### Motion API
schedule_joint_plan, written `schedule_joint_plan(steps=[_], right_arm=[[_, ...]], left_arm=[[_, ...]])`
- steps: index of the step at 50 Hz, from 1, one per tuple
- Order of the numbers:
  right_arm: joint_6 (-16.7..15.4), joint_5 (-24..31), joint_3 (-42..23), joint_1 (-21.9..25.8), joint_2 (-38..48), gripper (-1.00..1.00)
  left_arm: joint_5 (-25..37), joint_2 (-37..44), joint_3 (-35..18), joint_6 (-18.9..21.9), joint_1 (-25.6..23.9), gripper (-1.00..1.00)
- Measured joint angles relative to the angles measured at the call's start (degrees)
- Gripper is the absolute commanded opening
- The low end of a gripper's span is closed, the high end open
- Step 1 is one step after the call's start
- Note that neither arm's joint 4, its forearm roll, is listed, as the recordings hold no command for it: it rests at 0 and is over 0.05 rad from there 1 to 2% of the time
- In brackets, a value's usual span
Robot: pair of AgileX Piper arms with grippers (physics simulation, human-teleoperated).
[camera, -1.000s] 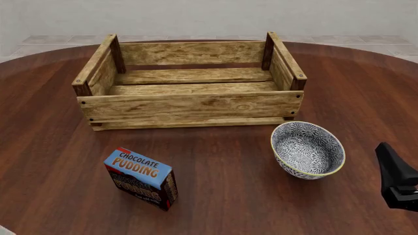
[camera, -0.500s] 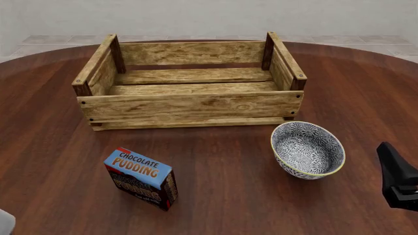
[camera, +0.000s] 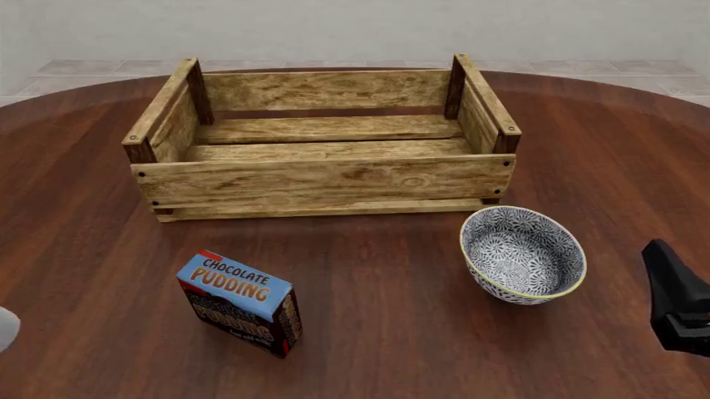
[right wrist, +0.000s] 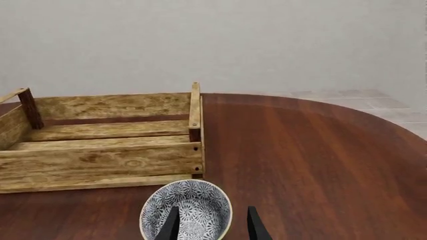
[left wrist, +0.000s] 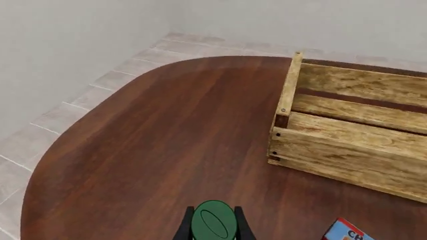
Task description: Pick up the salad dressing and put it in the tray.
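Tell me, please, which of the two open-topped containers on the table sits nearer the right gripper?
The patterned blue-white bowl does. It sits just ahead of the right gripper, whose fingertips frame it in the right wrist view, while the wooden tray lies farther back on the table.

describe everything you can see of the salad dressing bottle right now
Little of the salad dressing shows. In the left wrist view only its round green cap is visible, seen from above with an oval mark on top, sitting between the dark fingers of the left gripper, which close against both sides. The front view shows just a pale sliver at the left edge, probably its white body. The label is hidden.
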Motion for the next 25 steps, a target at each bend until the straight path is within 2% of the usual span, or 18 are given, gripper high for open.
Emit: schedule_joint_plan(steps=[25], right_arm=[[0.1, 0.8, 0.0, -0.3, -1.0, 1.0]], left_arm=[[-7.2, 11.0, -7.8, 5.1, -8.4, -1.0]])
